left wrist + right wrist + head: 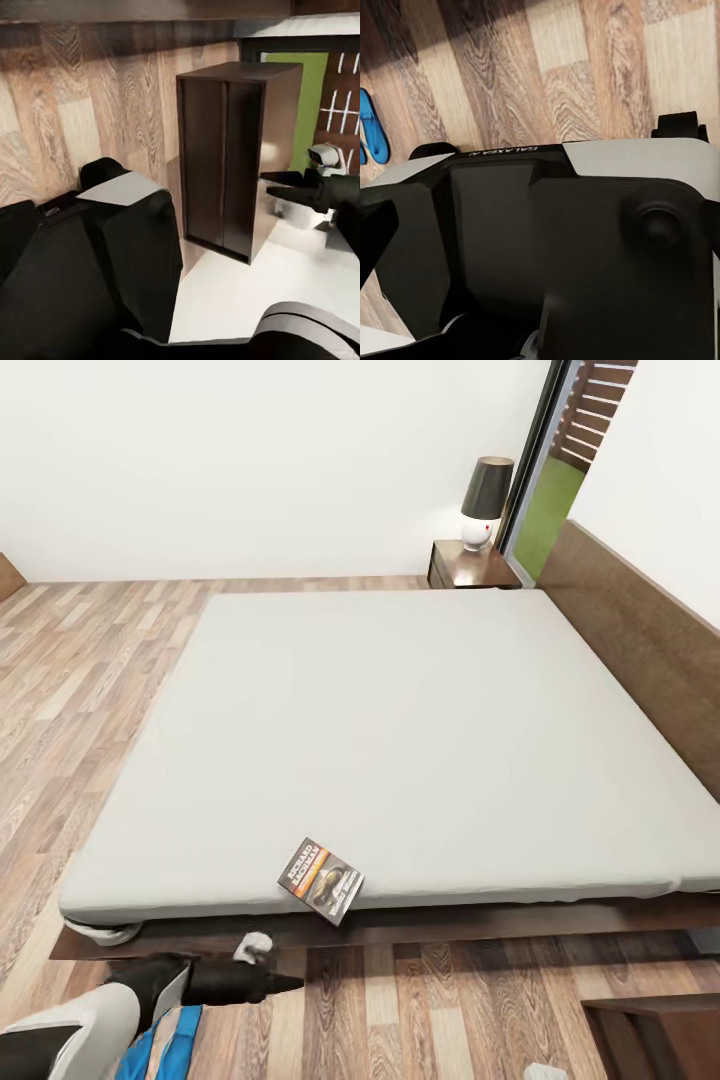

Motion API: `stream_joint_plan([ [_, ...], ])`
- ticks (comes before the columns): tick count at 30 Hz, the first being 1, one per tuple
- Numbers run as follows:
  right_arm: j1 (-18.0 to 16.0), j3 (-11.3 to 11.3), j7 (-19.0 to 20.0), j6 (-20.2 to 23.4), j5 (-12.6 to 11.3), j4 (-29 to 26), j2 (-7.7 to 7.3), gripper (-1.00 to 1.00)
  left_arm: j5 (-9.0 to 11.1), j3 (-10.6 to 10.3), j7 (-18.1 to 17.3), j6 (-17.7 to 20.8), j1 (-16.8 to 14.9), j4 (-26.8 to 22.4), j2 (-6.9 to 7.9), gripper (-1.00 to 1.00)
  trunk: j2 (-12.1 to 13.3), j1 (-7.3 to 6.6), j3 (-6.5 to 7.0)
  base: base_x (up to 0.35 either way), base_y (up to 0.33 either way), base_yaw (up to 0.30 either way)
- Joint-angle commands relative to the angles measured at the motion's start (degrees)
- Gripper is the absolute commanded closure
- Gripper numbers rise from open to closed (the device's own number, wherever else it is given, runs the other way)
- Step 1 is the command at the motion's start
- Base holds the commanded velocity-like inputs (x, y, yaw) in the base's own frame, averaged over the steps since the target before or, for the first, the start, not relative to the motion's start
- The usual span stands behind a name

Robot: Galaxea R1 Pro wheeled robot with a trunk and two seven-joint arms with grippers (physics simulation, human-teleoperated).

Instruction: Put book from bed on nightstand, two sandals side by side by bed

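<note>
**Head view: book on bed, sandals by the bed's near edge, book not placed yet**

Head view, left to right: left end effector (285,984) low at bottom left over the plank floor (60,660), dark fingers pointing right, apparently closed to a point and empty, though I cannot tell for sure. Under that arm a bright blue sandal (165,1040) lies on the floor just beside the bed frame; only part shows, so I can't tell if both are paired. The book (321,879) lies flat on the bed (400,730) at its near edge, slightly tilted, cover up. Far nightstand (470,565) with a lamp (483,500) stands by the headboard; corner of another dark cabinet at bottom right.

Right wrist view: blue sandal on the floor at the frame edge; robot body blocks the rest, right end effector state cannot be told.

Progress, as judged: book not moved, sandal placement unconfirmed. Next step likely grasping the book.
</note>
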Motion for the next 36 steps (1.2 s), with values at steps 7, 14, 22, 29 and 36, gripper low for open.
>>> stream_joint_plan([
  [7,0.0,-0.1,0.5,0.1,-0.3,0.0,-0.01,-1.0,0.7,0.7,3.2,-7.1,6.5,0.1,4.63,-1.0,0.0,0.01,-0.04,0.0,0.0,0.0],
  [14,0.0,-0.1,0.7,0.2,-0.3,0.1,-0.01,-1.0,11.1,0.7,17.1,-11.1,8.1,0.1,4.94,-1.0,0.0,0.01,-0.04,0.0,0.0,0.0],
  [22,0.0,-0.1,6.9,0.3,-0.4,0.0,-1.62,-1.0,15.3,0.6,27.2,-13.3,8.2,0.1,4.59,-1.0,0.0,0.01,-0.04,0.0,0.0,0.0],
  [29,0.0,-0.4,14.3,2.0,-0.4,-1.1,-1.9,-1.0,15.3,0.5,28.5,-13.7,8.2,0.0,3.82,-1.0,0.0,0.01,-0.04,0.0,0.0,0.0],
  [36,-0.1,-0.4,14.2,7.1,-0.3,-6.8,-0.88,-1.0,15.3,0.5,28.5,-13.7,8.2,0.0,3.8,-1.0,0.0,0.01,-0.04,0.0,0.0,0.0],
])
